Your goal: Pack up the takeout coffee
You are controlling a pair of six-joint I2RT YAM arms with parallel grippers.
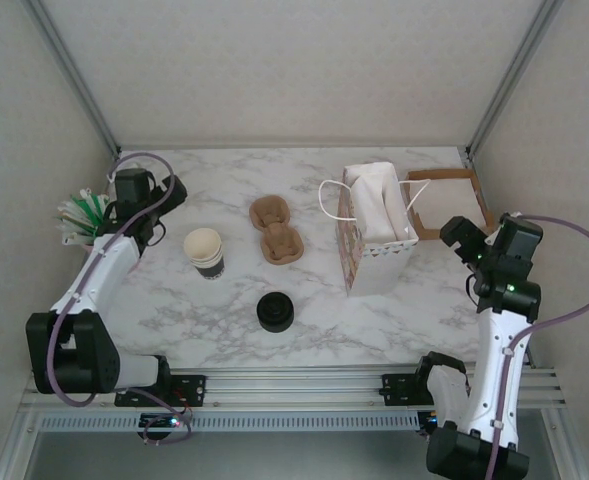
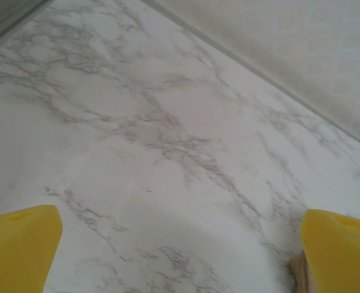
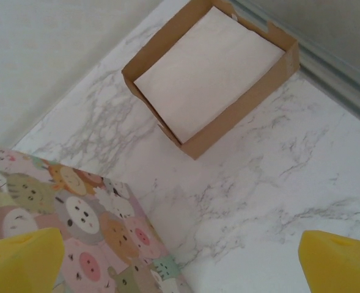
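Observation:
The takeout coffee is out of view. A stack of lidless cream-rimmed cups (image 1: 205,252) stands left of centre, and a low black pile of lids (image 1: 275,311) lies nearer the front. A patterned gift bag (image 1: 374,228) with white tissue and a cord handle stands right of centre. My left gripper (image 1: 172,192) hovers open at the back left over bare marble, yellow fingertips (image 2: 21,244) wide apart. My right gripper (image 1: 454,236) is open just right of the bag (image 3: 76,226), with nothing between its fingers.
A brown pulp cup carrier (image 1: 276,229) lies between the cups and the bag. A cardboard box of white napkins (image 1: 444,204) (image 3: 210,73) sits at the back right. A holder of green-and-white sticks (image 1: 80,214) stands at the far left.

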